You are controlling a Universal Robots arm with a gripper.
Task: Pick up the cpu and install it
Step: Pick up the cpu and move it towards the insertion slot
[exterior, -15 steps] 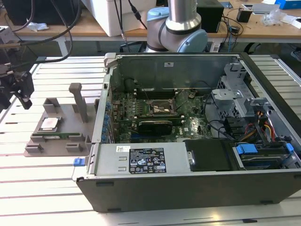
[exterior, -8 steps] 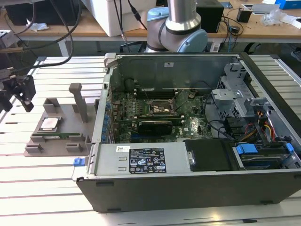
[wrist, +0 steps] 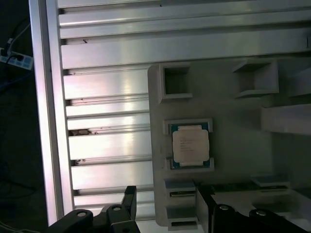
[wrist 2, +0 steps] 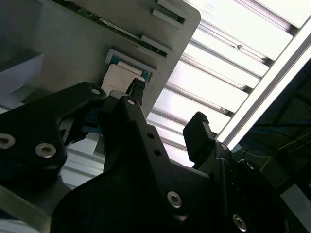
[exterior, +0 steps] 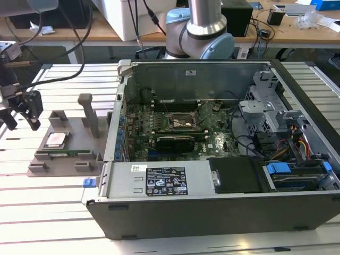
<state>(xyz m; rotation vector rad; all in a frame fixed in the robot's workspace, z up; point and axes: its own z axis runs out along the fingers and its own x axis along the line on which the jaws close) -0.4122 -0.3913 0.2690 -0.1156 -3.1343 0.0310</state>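
The pincer (wrist 2: 167, 107) hangs with its two black fingers (wrist 2: 137, 92) spread apart and nothing between them, just off the side of the grey holder (exterior: 79, 141) that faces the bench's edge on the exterior view's left. The cpu (wrist: 190, 145) is not in its grip. The one cpu lies flat in a square pocket of that holder, silver lid up inside a thin darker rim. There is fine print on the lid, but from here it is too small to make out. In the exterior view the pincer (exterior: 21, 117) is near the cpu (exterior: 56, 139) but apart from it, and one long green memory stick (exterior: 66, 155) lies in a slot of the holder just beside the chip. The holder carries one tall upright grey post (exterior: 87, 114). The slatted aluminium bench (exterior: 48, 212) also bears one open computer case (exterior: 212, 212), taking up its middle and the side on the exterior view's right. Inside the case lies one green motherboard (exterior: 212, 141) with its processor socket (exterior: 178, 122) bare. One black label (exterior: 166, 180) covered in small symbols sits on the case's metal cover. The arm's base (exterior: 204, 26) stands behind the case.
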